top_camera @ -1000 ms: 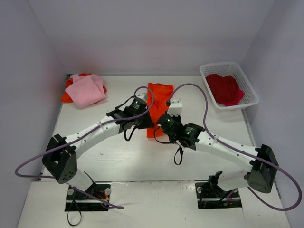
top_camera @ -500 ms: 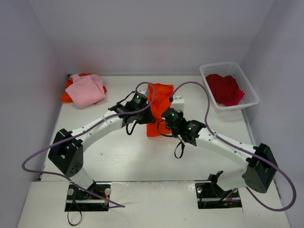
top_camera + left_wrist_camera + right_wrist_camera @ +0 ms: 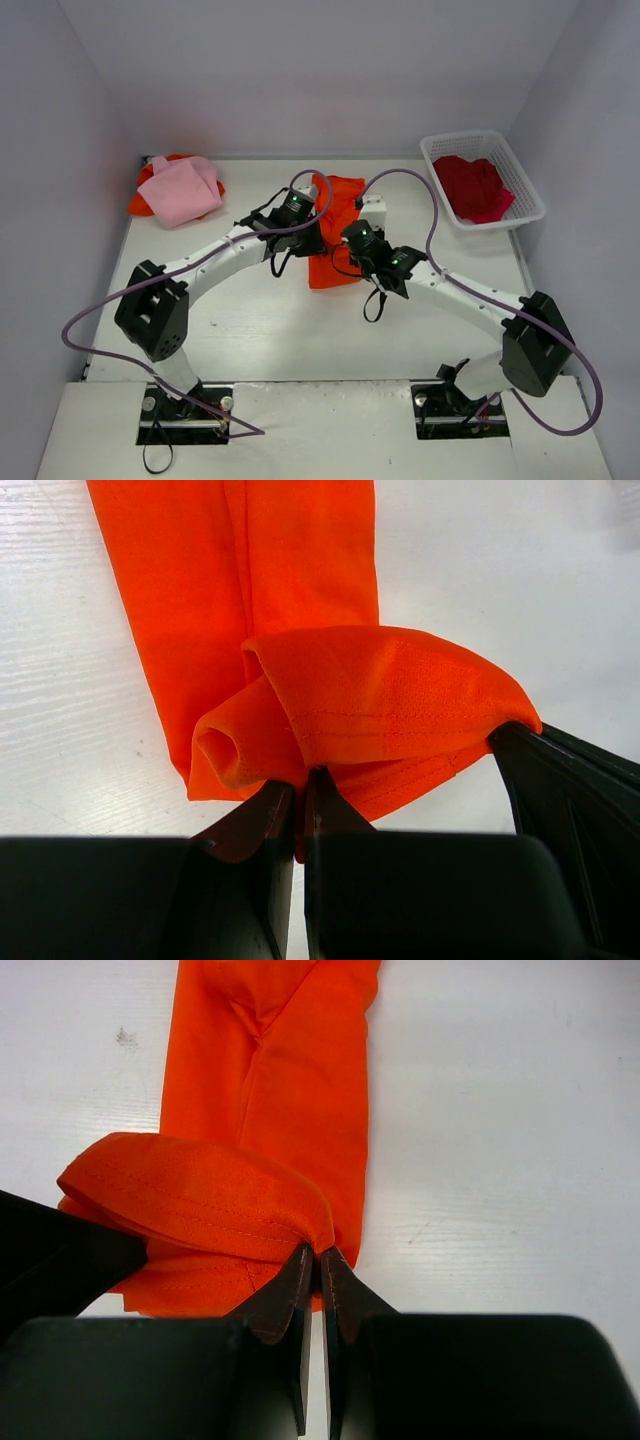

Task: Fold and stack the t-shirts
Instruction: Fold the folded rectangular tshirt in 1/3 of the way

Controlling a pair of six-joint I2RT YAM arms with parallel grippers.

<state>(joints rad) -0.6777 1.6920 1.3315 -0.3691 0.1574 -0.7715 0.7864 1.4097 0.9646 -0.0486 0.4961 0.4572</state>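
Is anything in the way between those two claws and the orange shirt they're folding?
Nothing visible. The left gripper and right gripper are both shut on the orange shirt at its near edge, and the rest of it lies bare ahead.

No text, label, brand, number or sign legible in any view. Cloth of orange t-shirt (image 3: 380, 695) at left hand (image 3: 300, 777) and right hand (image 3: 315, 1253): plain, unprinted.
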